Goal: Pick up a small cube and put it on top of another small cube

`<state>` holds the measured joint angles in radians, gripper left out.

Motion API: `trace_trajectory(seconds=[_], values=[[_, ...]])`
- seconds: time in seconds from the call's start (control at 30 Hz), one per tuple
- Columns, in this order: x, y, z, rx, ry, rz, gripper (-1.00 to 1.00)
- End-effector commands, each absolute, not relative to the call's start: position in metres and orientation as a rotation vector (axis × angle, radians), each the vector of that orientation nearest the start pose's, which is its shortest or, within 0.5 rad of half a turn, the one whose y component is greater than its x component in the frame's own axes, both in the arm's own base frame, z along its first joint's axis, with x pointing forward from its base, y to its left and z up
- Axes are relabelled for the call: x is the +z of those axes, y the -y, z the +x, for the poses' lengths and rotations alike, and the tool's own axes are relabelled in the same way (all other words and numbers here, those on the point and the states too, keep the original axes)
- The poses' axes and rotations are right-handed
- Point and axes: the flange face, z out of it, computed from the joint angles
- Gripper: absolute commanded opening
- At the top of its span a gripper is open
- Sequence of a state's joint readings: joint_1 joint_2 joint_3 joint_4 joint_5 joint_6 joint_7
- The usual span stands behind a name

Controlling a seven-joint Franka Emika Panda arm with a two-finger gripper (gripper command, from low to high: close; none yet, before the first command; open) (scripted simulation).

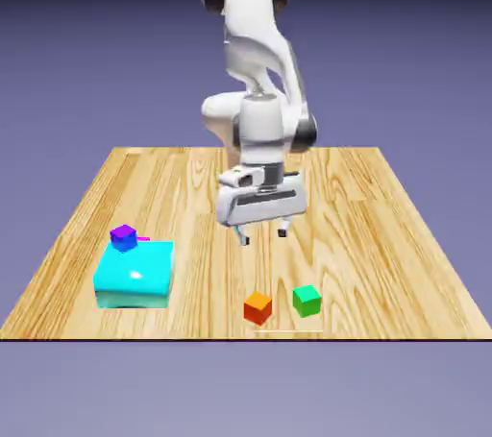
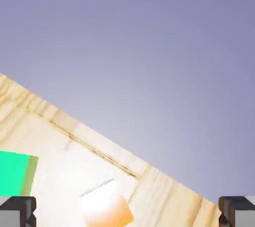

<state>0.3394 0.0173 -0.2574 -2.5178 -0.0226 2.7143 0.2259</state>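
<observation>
Two spread fingertips, and nothing between them, as the hand [image 1: 262, 237] hung released near the middle of the exterior view, above the wooden surface [image 1: 202, 272]! Down at the lower middle of that frame sat the small orange-red cube [image 1: 258, 308], with the green cube [image 1: 307, 301] just beside it, apart, on the exterior view's right. Over at the lower left lay the cyan block [image 1: 135, 275], the purple-blue cube [image 1: 123, 238] at its far edge, contact impossible to tell.
</observation>
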Motion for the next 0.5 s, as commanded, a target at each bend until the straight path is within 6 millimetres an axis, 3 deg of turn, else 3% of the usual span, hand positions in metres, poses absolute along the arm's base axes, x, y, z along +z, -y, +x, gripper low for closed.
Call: trace_trajectory(seconds=[0.0,0.27,0.3,0.47], values=[[0.278,-0.042,0.481,-0.228,-0.135,-3.137,0.00],[0.190,-0.051,0.494,0.196,0.338,-3.265,0.00],[0.190,-0.051,0.494,0.196,0.338,-3.265,0.00],[0.121,-0.043,0.489,0.196,0.338,-3.265,0.00]])
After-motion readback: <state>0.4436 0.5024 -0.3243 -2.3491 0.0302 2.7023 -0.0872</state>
